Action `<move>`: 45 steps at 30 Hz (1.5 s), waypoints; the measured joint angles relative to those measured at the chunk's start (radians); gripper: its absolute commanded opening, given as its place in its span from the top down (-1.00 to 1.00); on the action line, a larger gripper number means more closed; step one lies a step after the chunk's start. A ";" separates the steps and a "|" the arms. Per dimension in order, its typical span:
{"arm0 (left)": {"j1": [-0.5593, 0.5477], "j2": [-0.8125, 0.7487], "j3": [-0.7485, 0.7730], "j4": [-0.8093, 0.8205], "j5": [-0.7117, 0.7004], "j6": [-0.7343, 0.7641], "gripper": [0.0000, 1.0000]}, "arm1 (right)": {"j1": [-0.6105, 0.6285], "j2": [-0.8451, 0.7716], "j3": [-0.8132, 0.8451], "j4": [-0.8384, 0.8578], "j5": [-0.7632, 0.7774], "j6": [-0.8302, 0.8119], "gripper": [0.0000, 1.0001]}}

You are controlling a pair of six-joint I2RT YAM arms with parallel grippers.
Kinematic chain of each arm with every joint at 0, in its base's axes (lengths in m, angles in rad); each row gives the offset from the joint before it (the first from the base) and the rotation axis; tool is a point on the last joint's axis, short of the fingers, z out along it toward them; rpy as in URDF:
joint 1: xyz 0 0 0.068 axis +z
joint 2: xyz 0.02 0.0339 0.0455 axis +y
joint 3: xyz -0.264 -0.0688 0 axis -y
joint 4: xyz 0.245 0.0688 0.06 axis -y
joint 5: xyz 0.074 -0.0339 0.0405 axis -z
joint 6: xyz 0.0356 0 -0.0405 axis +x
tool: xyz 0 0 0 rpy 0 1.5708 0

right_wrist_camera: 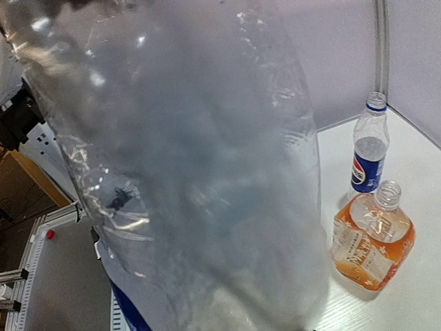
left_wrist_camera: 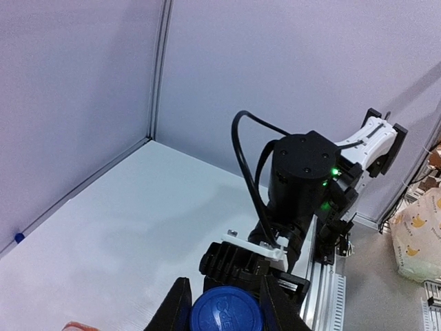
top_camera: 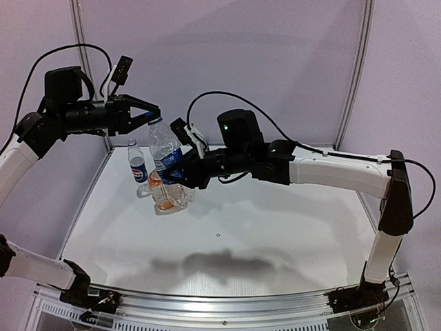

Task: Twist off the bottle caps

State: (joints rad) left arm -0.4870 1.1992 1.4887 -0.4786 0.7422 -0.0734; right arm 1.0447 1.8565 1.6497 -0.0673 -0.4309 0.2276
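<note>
My right gripper (top_camera: 185,174) is shut on the lower body of a large clear blue-labelled bottle (top_camera: 164,148) and holds it upright above the table. That bottle (right_wrist_camera: 193,165) fills the right wrist view and hides the fingers there. My left gripper (top_camera: 151,112) is at the bottle's top, shut on its blue cap (left_wrist_camera: 226,312), which sits between the two black fingers (left_wrist_camera: 173,310). I cannot tell whether the cap is off the neck. A small blue-labelled bottle (right_wrist_camera: 370,145) and a squat orange-labelled bottle (right_wrist_camera: 372,241) stand capless on the table.
The two capless bottles (top_camera: 138,164) (top_camera: 169,196) stand close together just left of and below the held bottle. A small blue thing (left_wrist_camera: 18,237) lies at the table's back edge by the wall. Walls close the back and left sides.
</note>
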 measured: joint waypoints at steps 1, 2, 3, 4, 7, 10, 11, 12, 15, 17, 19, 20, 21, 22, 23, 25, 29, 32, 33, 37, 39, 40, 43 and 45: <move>0.000 0.002 0.000 -0.001 -0.010 0.000 0.67 | 0.000 0.000 0.006 -0.013 0.025 -0.002 0.38; -0.001 0.004 0.001 -0.001 -0.024 0.000 0.68 | 0.000 0.000 0.012 -0.026 0.048 -0.007 0.38; -0.003 0.006 0.003 -0.003 -0.046 0.000 0.69 | 0.000 0.000 0.028 -0.053 0.084 -0.014 0.38; -0.006 0.010 0.010 -0.007 -0.073 -0.002 0.69 | 0.000 0.003 0.044 -0.076 0.117 -0.024 0.38; -0.023 0.030 0.052 -0.027 -0.172 -0.015 0.65 | 0.001 0.029 0.120 -0.139 0.222 -0.056 0.38; -0.048 0.060 0.109 -0.043 -0.319 -0.059 0.65 | 0.001 0.072 0.220 -0.196 0.340 -0.080 0.38; -0.058 0.069 0.127 -0.049 -0.372 -0.081 0.67 | 0.001 0.091 0.259 -0.220 0.377 -0.087 0.38; -0.067 0.080 0.146 -0.057 -0.426 -0.106 0.70 | 0.001 0.100 0.298 -0.240 0.413 -0.094 0.38; -0.089 0.111 0.203 -0.097 -0.552 -0.175 0.75 | 0.001 0.153 0.375 -0.274 0.480 -0.111 0.38; -0.103 0.133 0.233 -0.125 -0.617 -0.232 0.76 | 0.003 0.168 0.401 -0.292 0.516 -0.116 0.38; -0.110 0.146 0.246 -0.146 -0.654 -0.270 0.76 | 0.003 0.175 0.407 -0.305 0.541 -0.121 0.38; -0.113 0.151 0.250 -0.156 -0.668 -0.288 0.76 | 0.003 0.177 0.407 -0.310 0.547 -0.121 0.38; -0.116 0.157 0.253 -0.164 -0.680 -0.303 0.75 | 0.003 0.179 0.407 -0.316 0.555 -0.121 0.38; -0.119 0.162 0.255 -0.171 -0.691 -0.316 0.71 | 0.003 0.180 0.407 -0.322 0.562 -0.122 0.38; -0.122 0.164 0.256 -0.175 -0.700 -0.327 0.64 | 0.003 0.180 0.407 -0.328 0.567 -0.122 0.38; -0.127 0.167 0.257 -0.183 -0.713 -0.340 0.46 | 0.004 0.180 0.407 -0.335 0.573 -0.121 0.38; -0.133 0.164 0.257 -0.188 -0.720 -0.343 -0.05 | 0.007 0.180 0.400 -0.326 0.582 -0.119 0.39; -0.141 0.153 0.241 -0.195 -0.702 -0.325 -0.31 | 0.007 0.180 0.394 -0.299 0.594 -0.113 0.39; -0.144 0.144 0.229 -0.194 -0.694 -0.319 -0.37 | 0.007 0.180 0.389 -0.291 0.595 -0.111 0.39; -0.149 0.093 0.196 -0.185 -0.686 -0.267 -0.53 | 0.007 0.172 0.354 -0.269 0.602 -0.102 0.39; -0.149 0.053 0.182 -0.182 -0.691 -0.235 -0.57 | 0.007 0.165 0.331 -0.262 0.606 -0.097 0.39; -0.149 0.027 0.172 -0.179 -0.696 -0.214 -0.57 | 0.007 0.161 0.319 -0.259 0.607 -0.094 0.39; -0.132 -0.057 0.138 -0.177 -0.682 -0.140 -0.58 | 0.007 0.138 0.269 -0.236 0.606 -0.085 0.37; -0.084 -0.104 0.117 -0.172 -0.596 -0.087 -0.62 | 0.007 0.105 0.206 -0.200 0.587 -0.083 0.37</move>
State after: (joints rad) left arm -0.5709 1.0954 1.6058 -0.6510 0.1463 -0.1600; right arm 1.0519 1.9617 1.8553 -0.2668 0.1558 0.1444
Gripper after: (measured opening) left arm 0.789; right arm 0.316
